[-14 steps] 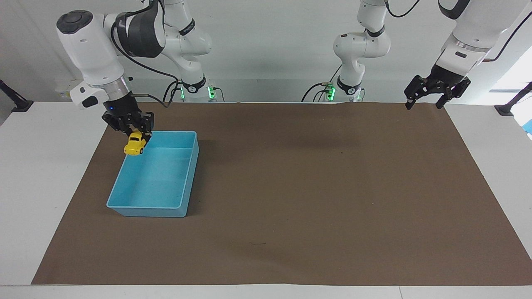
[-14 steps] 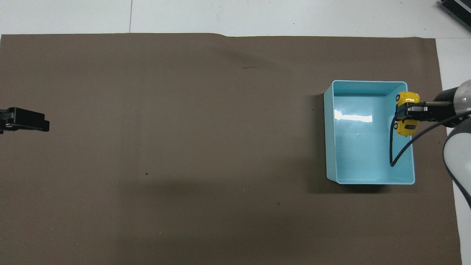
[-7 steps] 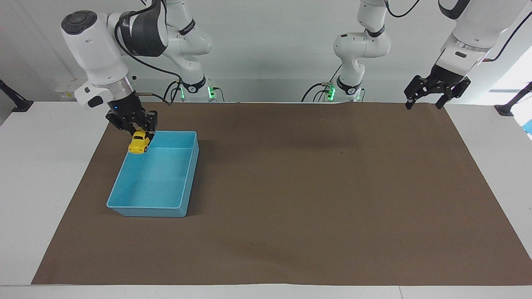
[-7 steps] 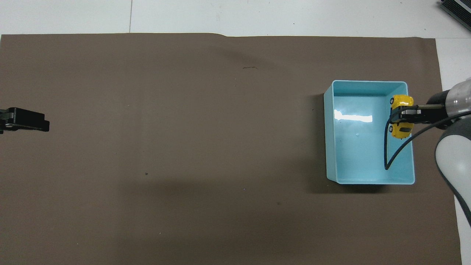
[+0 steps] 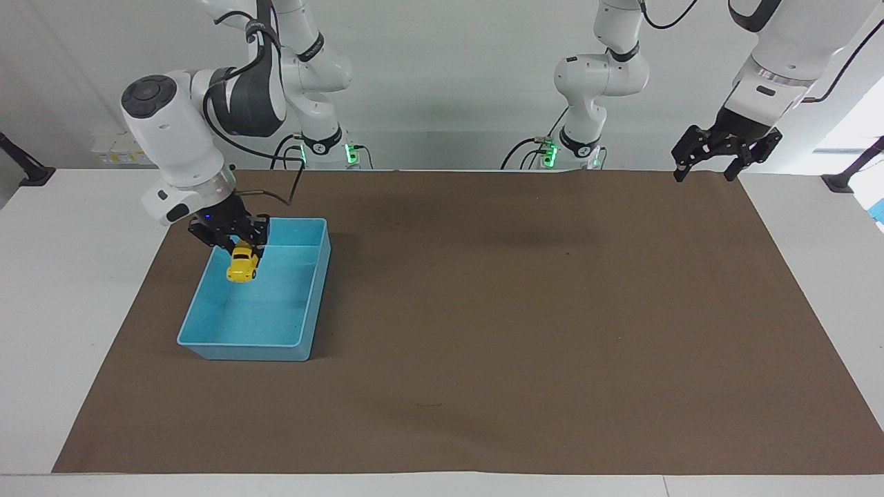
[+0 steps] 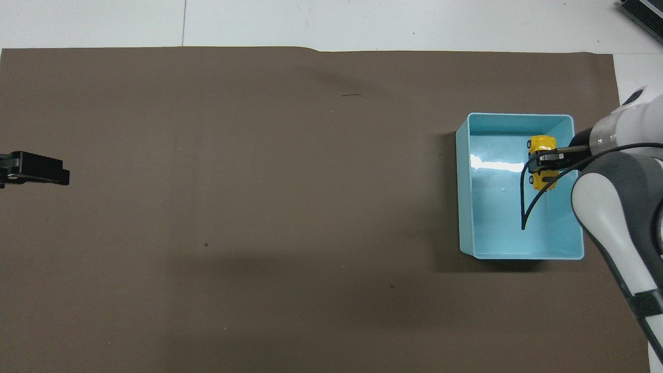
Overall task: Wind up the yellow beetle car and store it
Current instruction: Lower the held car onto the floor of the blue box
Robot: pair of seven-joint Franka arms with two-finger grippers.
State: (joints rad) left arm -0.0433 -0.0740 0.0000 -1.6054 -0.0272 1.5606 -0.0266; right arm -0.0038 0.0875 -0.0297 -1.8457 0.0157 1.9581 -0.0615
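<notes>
Jaws pinch the glossy yellow beetle car (image 5: 242, 264); rounded body, dark wheels.

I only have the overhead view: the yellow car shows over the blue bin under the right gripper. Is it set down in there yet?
Observer: It is not released. In the facing view the right gripper is shut on the yellow beetle car, which hangs from it inside the outline of the light-blue bin, at the end nearer the robots. The car does not touch the floor yet.
Operator: And the left gripper? I see only its tip.
Observer: The left gripper waits, raised over the brown mat at the left arm's end of the table. It is open and empty.
</notes>
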